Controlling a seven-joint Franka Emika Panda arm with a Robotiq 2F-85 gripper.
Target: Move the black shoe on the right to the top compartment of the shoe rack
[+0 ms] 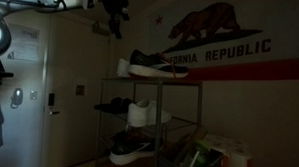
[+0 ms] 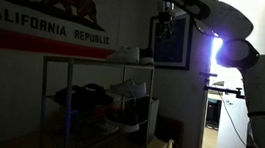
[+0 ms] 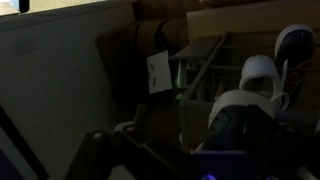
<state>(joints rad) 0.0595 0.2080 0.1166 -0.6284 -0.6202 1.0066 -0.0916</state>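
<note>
Fingers wide apart, hand [image 1: 114, 27] hanging up high over the shoe rack [image 1: 190, 82], well apart from the black shoe [image 1: 155, 63] sitting on the top shelf, white sneaker [image 1: 140, 113] one shelf down.

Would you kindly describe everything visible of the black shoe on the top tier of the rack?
The black shoe is a low-top sneaker with a dark upper and a thick white sole. It stands upright on its sole on the top tier of the shoe rack, before the wall flag. Dim light hides finer detail.
</note>
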